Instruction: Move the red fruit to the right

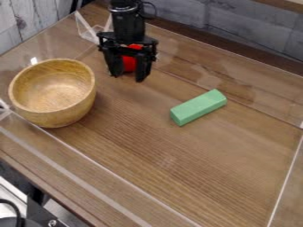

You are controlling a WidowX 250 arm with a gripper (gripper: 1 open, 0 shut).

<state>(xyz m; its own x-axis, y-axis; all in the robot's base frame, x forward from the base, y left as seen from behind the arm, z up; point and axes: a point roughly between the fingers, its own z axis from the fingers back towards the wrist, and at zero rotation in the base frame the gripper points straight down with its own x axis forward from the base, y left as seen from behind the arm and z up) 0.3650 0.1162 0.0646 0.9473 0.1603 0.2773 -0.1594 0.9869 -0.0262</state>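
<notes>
My gripper (pixel 127 71) stands low over the table at the back left, pointing down, its black fingers on either side of the red fruit (pixel 126 64). The fruit shows as a red patch between the fingers, mostly hidden by them; its green cap is not visible. The fingers look closed against it, and the fruit sits at or just above the wooden table surface (pixel 178 160).
A wooden bowl (pixel 52 91) stands at the left, close to my gripper. A green rectangular block (pixel 198 106) lies right of centre. Clear plastic walls (pixel 142 208) edge the table on all sides.
</notes>
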